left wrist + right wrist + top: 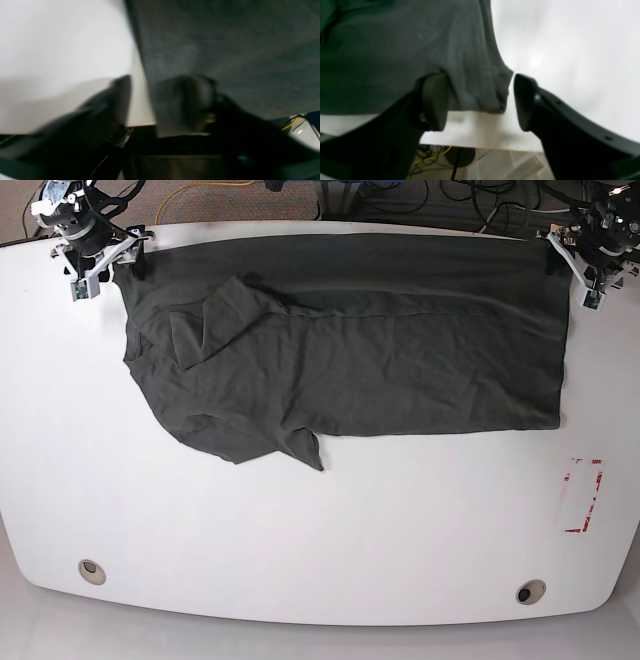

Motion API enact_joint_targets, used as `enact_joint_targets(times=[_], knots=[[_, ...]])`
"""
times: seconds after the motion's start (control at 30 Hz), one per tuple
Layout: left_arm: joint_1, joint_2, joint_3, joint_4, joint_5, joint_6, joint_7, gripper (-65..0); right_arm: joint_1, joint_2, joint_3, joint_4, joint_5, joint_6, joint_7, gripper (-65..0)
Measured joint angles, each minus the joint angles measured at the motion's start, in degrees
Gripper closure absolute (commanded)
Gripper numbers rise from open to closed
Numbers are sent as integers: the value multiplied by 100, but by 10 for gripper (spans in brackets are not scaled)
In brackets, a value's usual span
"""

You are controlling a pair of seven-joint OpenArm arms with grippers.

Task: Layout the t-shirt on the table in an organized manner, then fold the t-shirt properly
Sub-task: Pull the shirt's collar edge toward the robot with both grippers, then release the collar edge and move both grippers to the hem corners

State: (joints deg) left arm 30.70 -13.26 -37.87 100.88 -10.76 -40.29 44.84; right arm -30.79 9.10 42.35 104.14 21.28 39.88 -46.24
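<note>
The dark grey t-shirt point(380, 360) lies spread along the far side of the white table point(300, 550), with one sleeve folded over on the left and the hem on the right. My right gripper point(108, 265) is at its far left corner. In the right wrist view this gripper point(480, 102) is open, and the cloth corner point(482, 95) lies loose on the table point(570, 50) between the fingers. My left gripper point(578, 270) is at the far right corner. Its blurred fingers point(120, 100) stand apart, open, at the edge of the shirt point(225, 50), with bare table point(50, 50) beside it.
Two round grommet holes point(91, 571) point(530, 591) sit near the front edge. A red-and-white marking point(583, 495) is at the right. Cables point(250, 195) lie beyond the far edge, and the floor with a yellow cable point(432, 156) shows below the table edge.
</note>
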Motion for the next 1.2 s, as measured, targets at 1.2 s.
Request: enact_joint_targets(times=[1.2], knots=[[-3539,-118,168,-269,1060,2,487,-415,3539,-35,-721,-960,-1528,39,-608,-411]])
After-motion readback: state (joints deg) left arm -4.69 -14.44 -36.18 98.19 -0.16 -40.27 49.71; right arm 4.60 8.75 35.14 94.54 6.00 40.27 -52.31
